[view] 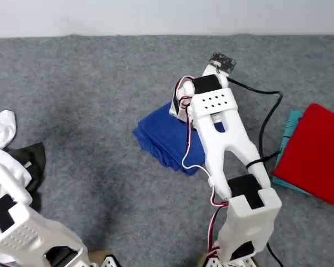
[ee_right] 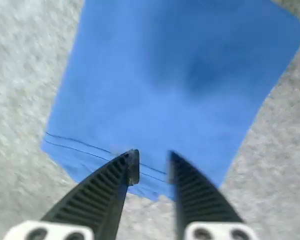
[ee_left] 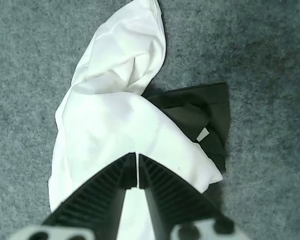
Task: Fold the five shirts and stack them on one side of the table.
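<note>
A folded blue shirt [view: 161, 136] lies mid-table with the right arm [view: 217, 111] over it. My right gripper [ee_right: 152, 157] hangs open just above the blue shirt [ee_right: 180, 85], near one hemmed edge, with nothing between its fingers. At the table's left edge a crumpled white shirt [view: 3, 133] lies partly across a black shirt [view: 32, 158]. My left gripper [ee_left: 137, 157] is shut, its tips over the white shirt [ee_left: 115, 105]; the black shirt [ee_left: 200, 115] sticks out beside it. On the right, a folded red shirt [view: 317, 153] rests on a teal shirt [view: 292, 125].
Grey carpet-like cloth [view: 89, 89] covers the table. A black cable [view: 270, 119] runs from the right arm toward the red and teal stack. The left arm reaches in from the near edge, left of the middle. Open room lies between the blue and white shirts.
</note>
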Controlling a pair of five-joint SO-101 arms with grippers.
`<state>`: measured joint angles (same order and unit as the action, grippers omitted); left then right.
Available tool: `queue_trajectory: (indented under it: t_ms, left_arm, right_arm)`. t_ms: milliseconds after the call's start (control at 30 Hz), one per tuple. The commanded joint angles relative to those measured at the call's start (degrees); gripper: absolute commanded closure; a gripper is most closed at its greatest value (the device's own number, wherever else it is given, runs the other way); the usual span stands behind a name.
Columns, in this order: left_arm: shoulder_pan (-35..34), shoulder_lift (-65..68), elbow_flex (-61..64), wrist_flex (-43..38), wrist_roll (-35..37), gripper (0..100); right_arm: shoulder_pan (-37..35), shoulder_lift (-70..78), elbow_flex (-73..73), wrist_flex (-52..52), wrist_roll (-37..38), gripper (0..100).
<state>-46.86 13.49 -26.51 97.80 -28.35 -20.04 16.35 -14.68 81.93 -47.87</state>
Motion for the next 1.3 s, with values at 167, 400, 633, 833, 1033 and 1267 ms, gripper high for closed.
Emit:
queue_trajectory:
  t_ms: [167,400,633,833,1033,1267]
  left_arm:
    - [0.62,-3.08,-0.13,-1.23,-0.18,98]
    - [0.88,-3.08,-0.04,-3.96,-0.18,98]
    - [1.23,-1.93,-0.22,-3.96,-0.18,98]
    - [1.85,-0.70,-0.31,-3.87,-0.18,98]
    - [2.64,-0.70,-0.31,-3.78,-0.18,98]
    - [2.64,-0.79,-0.31,-3.52,-0.18,98]
  right_arm:
    - [1.01,7.08,-0.79,-5.41,-5.10,54.3]
    - [4.18,13.67,-0.79,-13.49,-6.42,54.5]
    - [4.26,20.97,-0.79,-19.91,-6.42,55.2]
    - [4.97,23.87,-0.79,-19.65,-6.42,83.4]
    - [8.40,21.93,-0.88,-17.71,-6.07,97.1]
    - [13.05,8.22,-0.88,-7.69,6.07,99.0]
